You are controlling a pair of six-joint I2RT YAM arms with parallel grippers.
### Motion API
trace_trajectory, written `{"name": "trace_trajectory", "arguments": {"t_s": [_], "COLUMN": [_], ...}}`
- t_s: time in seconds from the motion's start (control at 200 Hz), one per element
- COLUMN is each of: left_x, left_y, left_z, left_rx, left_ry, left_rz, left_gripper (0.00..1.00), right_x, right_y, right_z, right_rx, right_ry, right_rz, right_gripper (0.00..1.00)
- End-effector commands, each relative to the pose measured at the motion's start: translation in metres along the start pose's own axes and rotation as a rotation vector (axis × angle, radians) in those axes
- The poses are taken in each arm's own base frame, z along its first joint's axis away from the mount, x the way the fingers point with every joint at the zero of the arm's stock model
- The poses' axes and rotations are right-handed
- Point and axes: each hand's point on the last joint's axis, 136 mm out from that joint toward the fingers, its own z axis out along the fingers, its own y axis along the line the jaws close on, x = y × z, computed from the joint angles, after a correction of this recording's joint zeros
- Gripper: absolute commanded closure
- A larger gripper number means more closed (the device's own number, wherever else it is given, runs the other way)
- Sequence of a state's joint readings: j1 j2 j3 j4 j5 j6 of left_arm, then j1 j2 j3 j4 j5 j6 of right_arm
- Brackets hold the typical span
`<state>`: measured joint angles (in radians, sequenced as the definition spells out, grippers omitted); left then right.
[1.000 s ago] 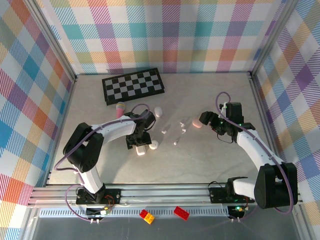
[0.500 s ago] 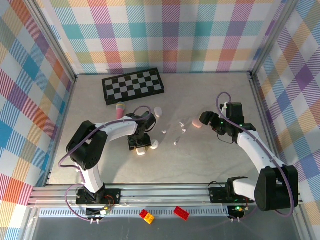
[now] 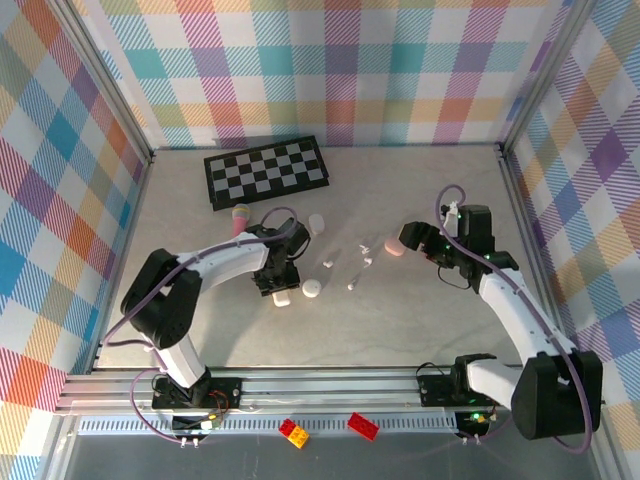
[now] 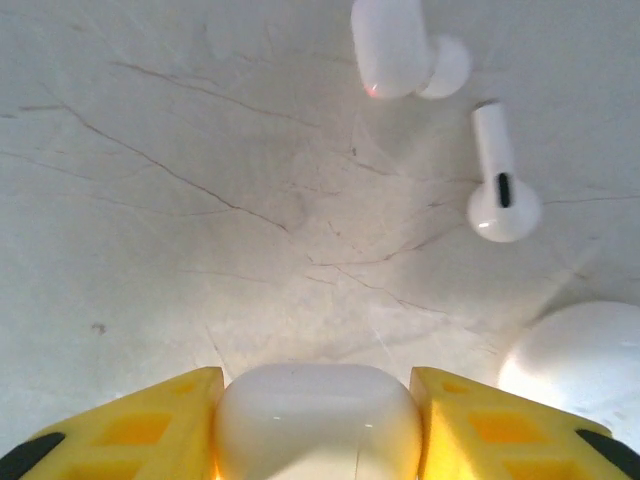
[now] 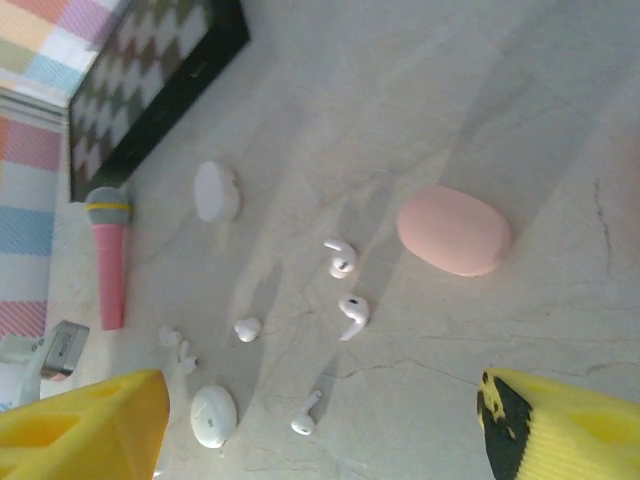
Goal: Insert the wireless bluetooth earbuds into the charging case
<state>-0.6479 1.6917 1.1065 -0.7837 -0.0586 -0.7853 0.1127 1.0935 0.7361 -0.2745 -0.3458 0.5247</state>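
Top / left gripper (image 3: 281, 289): down on the table (image 3: 200, 330), clenched on a white case (image 3: 282, 299).
Top / right gripper (image 3: 412, 238): jaws spread, holding nothing, just beside the pink case (image 3: 393, 247).
Top / earbuds (image 3: 352, 285): loose on the table between the arms, scattered, near the white case but apart from it; none seated in a case yet.
Top / round case (image 3: 313, 290): just beside the left gripper, on its right.
Top / hard to read: earbuds mere white specks, count uncertain.
Left wrist / grip: yellow fingers (image 4: 130, 430) pressed to both flanks of the white case; its near half cut off by the frame.
Left wrist / nearest bud (image 4: 500, 185): flat on the table, stem pointing away, ahead and to the right, apart from the round case.
Left wrist / far bud (image 4: 395, 45): clipped by the top edge.
Left wrist / hidden: lid seam and hinge; lid open or closed, cannot tell.
Right wrist / jaws: wide apart at the bottom corners, nothing between, tips cropped.
Right wrist / spread: two earbuds just left of the pink case, more scattered toward the round case; microphone (image 5: 108, 255) and checkerboard (image 5: 150, 80) beyond.
Handling: probably featherlight, rigid, glossy and slippery; apt to skid or pop out of a hard pinch; tiny for these fingers.
Where to hold: likely best across the bulb head, gently, stem left free to drop into the well.
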Motion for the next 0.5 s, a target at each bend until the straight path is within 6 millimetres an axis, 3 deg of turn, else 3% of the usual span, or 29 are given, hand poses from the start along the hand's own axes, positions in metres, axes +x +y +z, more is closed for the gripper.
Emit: {"name": "trace_trajectory", "arguments": {"t_s": [0.0, 0.225, 0.495], "left_x": [-0.020, -0.073, -0.087], "left_y": [-0.014, -0.074, -0.097], "left_z": [-0.038, -0.110, -0.160], "left_rx": [0.075, 0.394, 0.597], "left_ry": [-0.114, -0.311, -0.358], "left_rz": [-0.066, -0.251, -0.330], "left_gripper": [0.54, 0.57, 0.55], "right_x": [0.008, 0.035, 0.060], "right_y": [0.025, 0.085, 0.137], "right_z": [-0.007, -0.011, -0.005], "right_rx": [-0.120, -0.350, -0.529], "right_ry": [-0.016, -0.091, -0.116], "right_rz": [-0.134, -0.371, -0.548], "right_gripper": [0.19, 0.18, 0.14]}}
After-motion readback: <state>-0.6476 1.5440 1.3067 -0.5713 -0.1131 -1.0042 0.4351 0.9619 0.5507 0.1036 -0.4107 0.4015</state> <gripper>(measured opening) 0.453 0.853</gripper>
